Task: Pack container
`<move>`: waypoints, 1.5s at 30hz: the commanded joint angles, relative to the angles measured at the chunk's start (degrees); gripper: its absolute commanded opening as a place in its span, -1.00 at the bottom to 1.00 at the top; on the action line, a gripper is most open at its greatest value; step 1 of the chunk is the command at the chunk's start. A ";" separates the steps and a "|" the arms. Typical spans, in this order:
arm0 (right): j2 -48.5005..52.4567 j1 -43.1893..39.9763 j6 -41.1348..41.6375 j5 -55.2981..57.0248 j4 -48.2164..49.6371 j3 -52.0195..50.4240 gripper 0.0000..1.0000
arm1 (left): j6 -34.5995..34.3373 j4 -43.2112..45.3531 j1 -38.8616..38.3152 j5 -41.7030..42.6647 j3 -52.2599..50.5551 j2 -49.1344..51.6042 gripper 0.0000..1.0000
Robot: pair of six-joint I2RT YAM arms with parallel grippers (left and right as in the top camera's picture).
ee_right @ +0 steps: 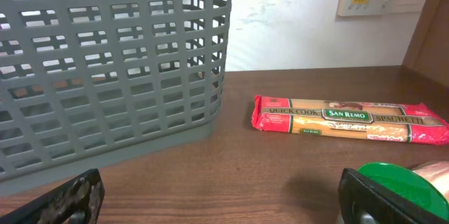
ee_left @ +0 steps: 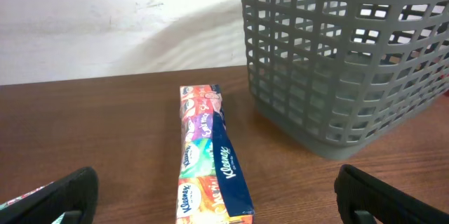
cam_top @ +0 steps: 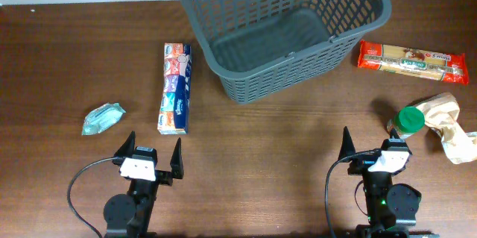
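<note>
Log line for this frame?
container: empty | left gripper: open | right gripper: open | Kleenex pack, San Remo spaghetti: on table

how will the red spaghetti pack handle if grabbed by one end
The spaghetti pack is long and thin, so an end grip would probably let it tip. Its glossy film looks slippery, and the strands may snap if squeezed.

Container [cam_top: 298, 70]: dark grey all over; walls a lattice of rectangular slots, floor plain.
Tissue pack [cam_top: 176, 87]: blue side with white lettering; top in red, purple, green and orange panels.
Pasta packet [cam_top: 412, 63]: red ends, pale yellow middle, green label band.
Jar lid [cam_top: 409, 119]: bright green.
Crumpled bag [cam_top: 447, 115]: glossy beige.
Small packet, left [cam_top: 102, 118]: pale teal.
Table [cam_top: 283, 148]: dark brown wood grain.
Far wall [ee_left: 105, 20]: white.
</note>
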 commanded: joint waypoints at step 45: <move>9.66 0.46 0.76 -17.73 -1.90 30.32 0.98 | -10.38 21.75 -0.24 35.71 12.35 2.82 0.99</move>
